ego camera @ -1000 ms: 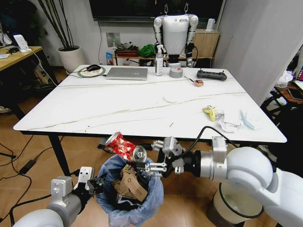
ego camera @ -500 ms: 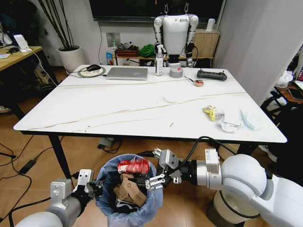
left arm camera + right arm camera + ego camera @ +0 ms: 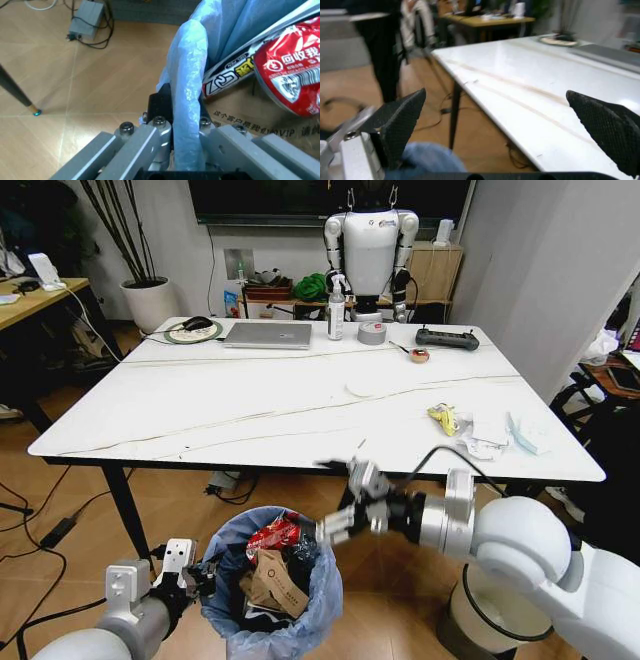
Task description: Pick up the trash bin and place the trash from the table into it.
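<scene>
Below the table [image 3: 250,410], a white marble-look top on wood flooring, the left gripper [image 3: 182,572] clamps the trash bin [image 3: 300,625] by its bagged rim; the right gripper [image 3: 345,500] hovers empty, fingers spread, above it. Remaining trash [image 3: 485,432] lies near the table's right edge.

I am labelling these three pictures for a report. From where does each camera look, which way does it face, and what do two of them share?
Head view: from the robot's head, forward and down over the table; left gripper holds the trash bin, right gripper is open above it.
Left wrist view: down along the left gripper, clamped on the bin's bag-lined rim; a crushed red can inside.
Right wrist view: between the open pads, across the table.
Shared: the red can shows in the head and left wrist views.
</scene>
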### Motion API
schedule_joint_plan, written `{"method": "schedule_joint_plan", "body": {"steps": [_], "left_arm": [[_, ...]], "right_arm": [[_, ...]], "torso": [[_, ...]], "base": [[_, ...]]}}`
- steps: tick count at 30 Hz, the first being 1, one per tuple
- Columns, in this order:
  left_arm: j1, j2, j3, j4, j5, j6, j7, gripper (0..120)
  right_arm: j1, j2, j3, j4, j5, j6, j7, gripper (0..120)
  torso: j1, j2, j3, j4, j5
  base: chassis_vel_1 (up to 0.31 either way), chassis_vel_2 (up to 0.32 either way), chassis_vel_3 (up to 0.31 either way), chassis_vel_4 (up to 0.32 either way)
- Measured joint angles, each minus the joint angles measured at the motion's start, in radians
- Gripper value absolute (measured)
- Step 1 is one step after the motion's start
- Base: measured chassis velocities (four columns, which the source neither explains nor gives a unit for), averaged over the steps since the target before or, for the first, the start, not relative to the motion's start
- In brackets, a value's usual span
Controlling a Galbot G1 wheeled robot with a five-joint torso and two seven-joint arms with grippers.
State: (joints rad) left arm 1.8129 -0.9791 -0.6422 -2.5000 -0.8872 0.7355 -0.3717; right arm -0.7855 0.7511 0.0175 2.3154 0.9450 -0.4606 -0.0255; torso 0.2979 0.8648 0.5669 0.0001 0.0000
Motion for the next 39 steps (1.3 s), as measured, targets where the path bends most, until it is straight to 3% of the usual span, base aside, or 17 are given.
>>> {"method": "schedule_joint_plan", "body": {"steps": [6,9,15,20,25,30,39], "left_arm": [[0.010,-0.008,0.009,0.000,0.010,0.000,-0.004,0],[0.018,-0.010,0.009,0.000,0.010,0.000,-0.013,0],[0.032,-0.012,0.008,0.000,0.011,0.000,-0.018,0],[0.028,0.008,0.008,0.000,0.001,0.000,-0.019,0],[0.027,0.018,0.007,0.000,-0.005,0.000,-0.020,0],[0.020,0.028,0.007,0.000,-0.013,0.000,-0.022,0],[0.013,0.029,0.010,0.000,-0.016,0.000,-0.022,0]], "right_arm": [[0.062,0.069,0.016,-0.075,0.125,-0.007,0.240,100],[0.097,0.097,0.022,-0.147,0.158,-0.014,0.293,100],[0.254,0.197,-0.021,-0.418,0.207,-0.046,0.433,100],[0.357,0.250,-0.047,-0.547,0.260,-0.105,0.529,100],[0.407,0.263,-0.057,-0.601,0.270,-0.135,0.541,100],[0.541,0.282,-0.126,-0.744,0.288,-0.196,0.559,100],[0.650,0.392,-0.235,-0.872,0.335,-0.236,0.623,100]], "torso": [[0.000,0.000,0.000,-0.0002,-0.0001],[0.000,0.000,0.000,-0.0001,-0.0001],[0.000,0.000,0.000,0.0000,0.0000],[0.000,0.000,0.000,0.0001,-0.0002],[0.000,0.000,0.000,0.0000,-0.0002],[0.000,0.000,0.000,-0.0005,-0.0002],[0.000,0.000,0.000,0.0002,-0.0004]], "base": [[0.000,0.000,0.000,0.000],[0.000,0.000,0.000,0.000],[0.000,0.000,0.000,0.000],[0.000,0.000,0.000,0.000],[0.000,0.000,0.000,0.000],[0.000,0.000,0.000,0.000],[0.000,0.000,0.000,0.000]]}}
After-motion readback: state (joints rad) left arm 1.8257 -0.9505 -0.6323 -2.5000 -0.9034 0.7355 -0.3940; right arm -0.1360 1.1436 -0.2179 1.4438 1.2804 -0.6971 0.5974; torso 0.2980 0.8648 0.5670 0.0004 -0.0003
